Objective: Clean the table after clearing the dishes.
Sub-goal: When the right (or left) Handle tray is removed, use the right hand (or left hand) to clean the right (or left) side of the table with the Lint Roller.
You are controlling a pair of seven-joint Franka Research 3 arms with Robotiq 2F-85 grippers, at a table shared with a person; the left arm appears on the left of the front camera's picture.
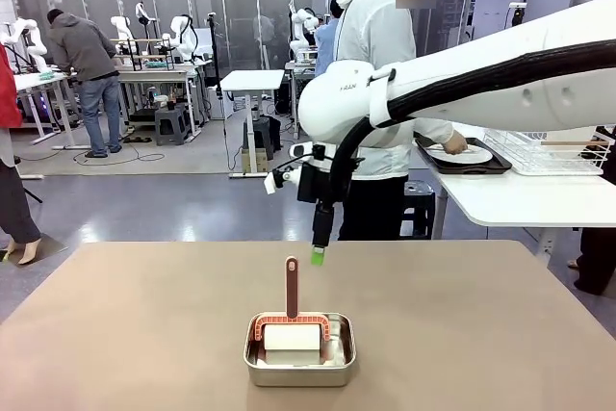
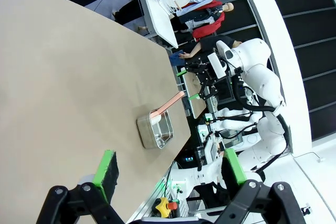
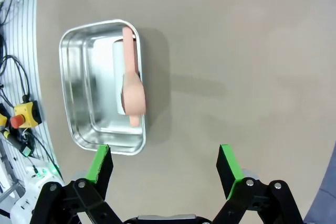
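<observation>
Front view sets the right gripper (image 1: 317, 255) above the steel pan (image 1: 294, 375), slightly aside of the pink brush handle (image 1: 292, 288) standing in it — fingers spread wide. It would do best to centre over that handle before closing. The left gripper (image 2: 169, 169), equally wide, hangs well to one side of the pan, which sits on the table (image 1: 115, 334); the dishes (image 1: 460, 154) lie far beyond it.
</observation>
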